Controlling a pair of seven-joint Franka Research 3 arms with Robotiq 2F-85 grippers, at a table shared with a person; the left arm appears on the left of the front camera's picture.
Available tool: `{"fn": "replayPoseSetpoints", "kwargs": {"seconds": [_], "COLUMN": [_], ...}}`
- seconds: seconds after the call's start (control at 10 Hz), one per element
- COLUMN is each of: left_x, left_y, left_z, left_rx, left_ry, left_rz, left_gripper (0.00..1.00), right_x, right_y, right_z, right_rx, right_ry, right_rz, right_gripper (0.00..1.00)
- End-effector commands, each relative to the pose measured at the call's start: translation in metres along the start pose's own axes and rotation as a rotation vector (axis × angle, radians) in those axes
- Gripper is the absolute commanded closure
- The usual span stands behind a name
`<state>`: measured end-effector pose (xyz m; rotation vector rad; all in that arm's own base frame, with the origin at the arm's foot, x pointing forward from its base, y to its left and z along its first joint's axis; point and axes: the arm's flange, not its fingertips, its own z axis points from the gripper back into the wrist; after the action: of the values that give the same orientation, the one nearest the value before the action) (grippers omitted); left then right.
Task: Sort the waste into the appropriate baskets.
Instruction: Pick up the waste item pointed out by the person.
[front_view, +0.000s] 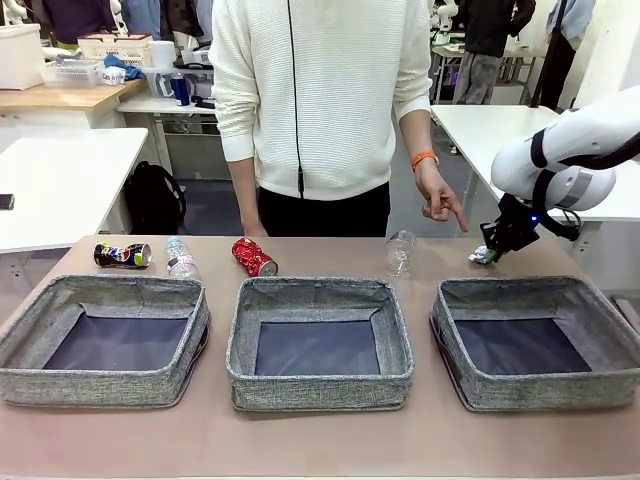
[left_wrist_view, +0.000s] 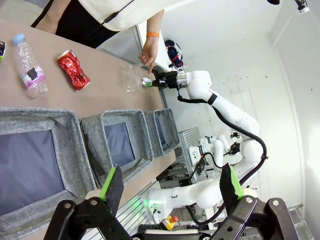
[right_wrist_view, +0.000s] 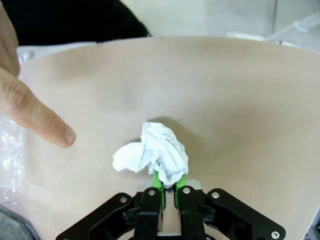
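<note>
Three grey baskets (front_view: 318, 288) in a row on table (front_view: 320, 440), dark bottoms bare; bottle (front_view: 181, 258), clear container (front_view: 400, 250), red can (front_view: 254, 256) and dark can (front_view: 122, 254) lie behind them. Left gripper (left_wrist_view: 170, 172) wide open, holding nothing. Right gripper (right_wrist_view: 167, 180) pinched onto paper ball (right_wrist_view: 160, 152) behind the right basket.

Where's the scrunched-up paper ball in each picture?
Front view: paper ball far right, behind the right-hand basket, in the right gripper.
Left wrist view: ball small, top middle, at the right gripper's tip.
Right wrist view: ball centre, just above the gripper.
Shared landmark: the person's pointing hand beside it.
</note>
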<state>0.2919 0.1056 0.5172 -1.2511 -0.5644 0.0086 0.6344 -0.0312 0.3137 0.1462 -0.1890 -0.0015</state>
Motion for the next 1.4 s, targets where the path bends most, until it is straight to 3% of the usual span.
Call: {"fn": "replayPoseSetpoints", "kwargs": {"seconds": [0.0,0.4,0.7,0.8,1.0,1.2,1.3], "left_x": [0.001,0.001,0.001,0.001,0.001,0.001,0.001], "left_y": [-0.002,-0.002,-0.002,-0.002,-0.002,-0.002,-0.002], "left_z": [-0.001,-0.001,-0.001,-0.001,-0.001,-0.001,-0.001], "left_rx": [-0.016,-0.016,-0.016,-0.016,-0.016,-0.016,-0.016], "left_ry": [-0.009,-0.009,-0.009,-0.009,-0.009,-0.009,-0.009], "left_rz": [-0.022,-0.022,-0.022,-0.022,-0.022,-0.022,-0.022], "left_gripper": [0.00,0.00,0.00,0.00,0.00,0.00,0.00], "right_x": [0.003,-0.004,-0.066,-0.106,-0.163,-0.189,-0.197], "right_y": [-0.001,-0.001,0.000,-0.004,0.012,0.055,0.074], "right_z": [0.002,0.011,0.115,0.180,0.264,0.289,0.289], "right_rx": [-0.024,0.000,-0.101,-0.107,0.113,0.171,0.135], "right_ry": [0.019,0.029,0.084,-0.001,-0.080,0.008,-0.002], "right_rz": [-0.005,-0.015,-0.192,-0.212,-0.225,-0.330,-0.298], "right_gripper": [1.00,1.00,1.00,1.00,1.00,1.00,1.00]}}
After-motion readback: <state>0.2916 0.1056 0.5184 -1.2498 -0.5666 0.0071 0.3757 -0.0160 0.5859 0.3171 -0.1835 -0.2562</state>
